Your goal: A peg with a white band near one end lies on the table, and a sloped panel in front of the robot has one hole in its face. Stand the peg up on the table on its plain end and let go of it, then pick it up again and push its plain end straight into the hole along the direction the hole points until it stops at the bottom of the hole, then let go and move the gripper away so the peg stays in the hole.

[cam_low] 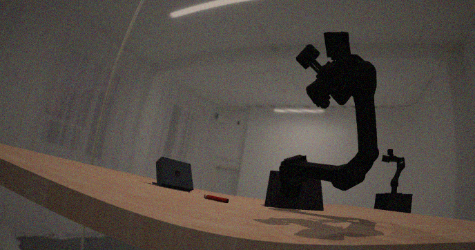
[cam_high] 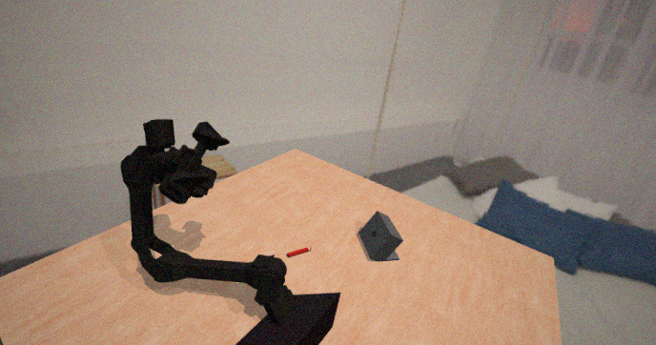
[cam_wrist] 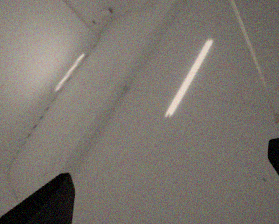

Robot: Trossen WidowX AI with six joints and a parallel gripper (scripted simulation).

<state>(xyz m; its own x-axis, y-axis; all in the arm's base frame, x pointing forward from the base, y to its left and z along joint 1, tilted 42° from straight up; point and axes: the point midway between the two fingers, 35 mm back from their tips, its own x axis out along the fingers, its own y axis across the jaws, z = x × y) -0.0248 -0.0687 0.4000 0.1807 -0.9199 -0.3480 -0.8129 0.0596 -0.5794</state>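
Note:
The red peg (cam_high: 298, 252) (cam_low: 216, 198) lies flat on the wooden table (cam_high: 429, 285) (cam_low: 103, 193). Its white band is at the end nearer the panel in the top view. The dark sloped panel (cam_high: 379, 236) (cam_low: 173, 173) stands a little beyond the peg, with a small hole in its face. My gripper (cam_high: 158, 127) (cam_low: 336, 37) (cam_wrist: 172, 165) is open and empty. It is raised high on the folded arm behind the base, far from the peg, and points up at the ceiling. The wrist view shows only two dark fingertips and ceiling lights.
The arm's black base (cam_high: 296, 318) (cam_low: 293, 193) sits at the table's near edge in the top view. A small black robot arm on its base shows in the distance in the exterior view. Blue and grey cushions (cam_high: 548, 223) lie on the floor past the table's right edge.

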